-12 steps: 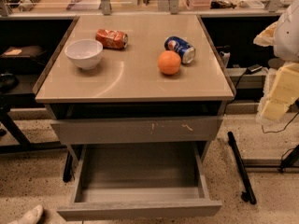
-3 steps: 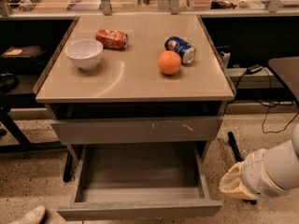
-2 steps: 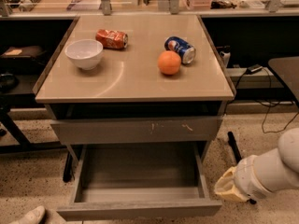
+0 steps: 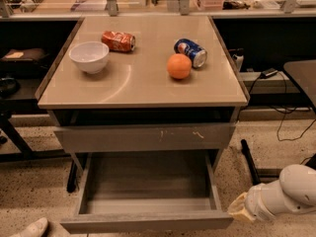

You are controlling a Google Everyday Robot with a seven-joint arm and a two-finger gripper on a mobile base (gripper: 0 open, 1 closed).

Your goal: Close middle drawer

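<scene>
Smooth tan table [image 4: 143, 90] holds a white bowl [image 4: 89, 57], dented red can [image 4: 118, 41], orange [image 4: 179, 66], blue can [image 4: 190, 52]. At 6 o'clock the flat-fronted grey middle drawer [image 4: 148, 181] stands pulled out; pale gripper [image 4: 237, 210] at 5 o'clock beside its right corner, grip state impossible to tell

pincer [image 4: 240, 209] beside middle drawer [image 4: 148, 189], arm [image 4: 292, 190] cut by right edge

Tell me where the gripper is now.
The gripper is low on the right of the camera view, at the right front corner of the pulled-out middle drawer.
</scene>
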